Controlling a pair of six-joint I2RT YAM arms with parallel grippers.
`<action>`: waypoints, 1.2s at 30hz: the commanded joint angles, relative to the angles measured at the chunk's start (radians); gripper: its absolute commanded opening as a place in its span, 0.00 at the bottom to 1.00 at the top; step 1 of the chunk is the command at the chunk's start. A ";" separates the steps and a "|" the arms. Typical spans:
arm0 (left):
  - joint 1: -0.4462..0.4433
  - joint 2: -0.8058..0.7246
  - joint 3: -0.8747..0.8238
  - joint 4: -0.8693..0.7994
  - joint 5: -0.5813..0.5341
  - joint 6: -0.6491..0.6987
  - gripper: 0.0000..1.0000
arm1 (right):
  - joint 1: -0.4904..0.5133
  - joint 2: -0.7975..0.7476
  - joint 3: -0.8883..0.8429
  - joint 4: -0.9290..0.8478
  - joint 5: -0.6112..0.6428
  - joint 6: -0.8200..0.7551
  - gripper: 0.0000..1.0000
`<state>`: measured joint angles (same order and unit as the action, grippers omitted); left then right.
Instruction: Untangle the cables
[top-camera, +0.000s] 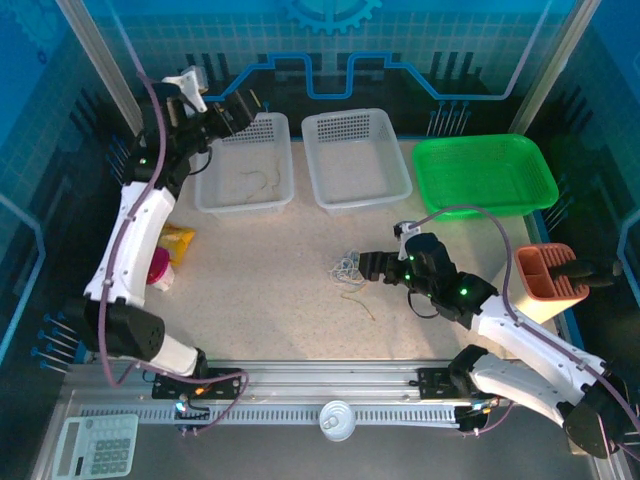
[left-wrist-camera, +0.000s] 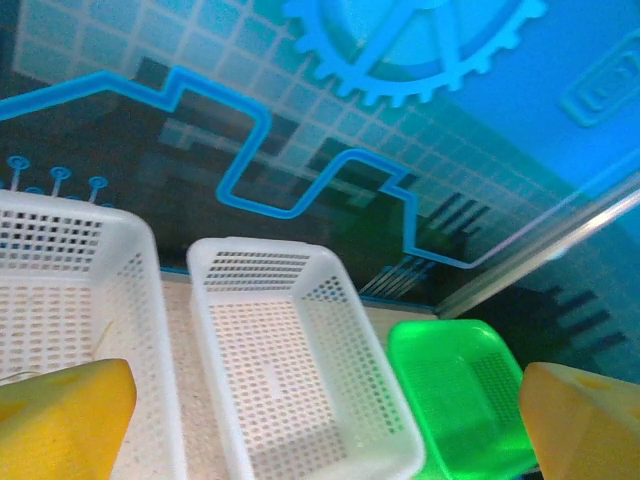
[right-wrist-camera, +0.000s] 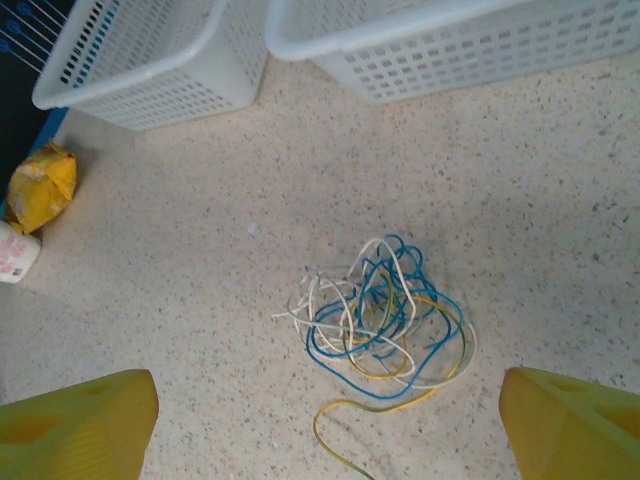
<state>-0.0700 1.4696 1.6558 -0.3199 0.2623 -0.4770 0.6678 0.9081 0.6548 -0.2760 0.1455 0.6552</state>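
Observation:
A tangle of cables (right-wrist-camera: 385, 315), blue, white and yellowish, lies on the speckled table near its middle (top-camera: 348, 268). One yellow strand (top-camera: 360, 300) trails off toward the near edge. My right gripper (top-camera: 372, 266) hovers just right of the tangle, open, and its yellow pads (right-wrist-camera: 75, 425) flank the bundle from above without touching it. A single yellowish cable (top-camera: 255, 181) lies loose in the left white basket (top-camera: 245, 205). My left gripper (top-camera: 245, 110) hangs open above that basket's far rim, with nothing between its pads (left-wrist-camera: 60, 415).
A second white basket (top-camera: 365, 198) and a green basket (top-camera: 480, 208) stand along the back. A yellow packet (top-camera: 178, 240) and a small white-pink bottle (top-camera: 160, 270) sit by the left arm. An orange holder (top-camera: 548, 280) stands at the right edge.

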 joint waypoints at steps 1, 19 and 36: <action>-0.018 -0.060 -0.054 -0.070 0.070 -0.031 0.99 | 0.014 0.000 0.038 -0.033 -0.017 0.015 0.89; -0.261 -0.406 -0.546 -0.087 0.033 -0.126 0.99 | 0.017 0.040 -0.007 -0.056 0.011 0.074 0.76; -0.442 -0.416 -0.771 0.057 -0.023 -0.216 0.99 | 0.012 0.069 -0.017 -0.101 -0.020 0.008 0.68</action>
<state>-0.4961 1.0416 0.8978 -0.3187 0.2584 -0.6796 0.6697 0.9615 0.6247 -0.3405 0.1455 0.7044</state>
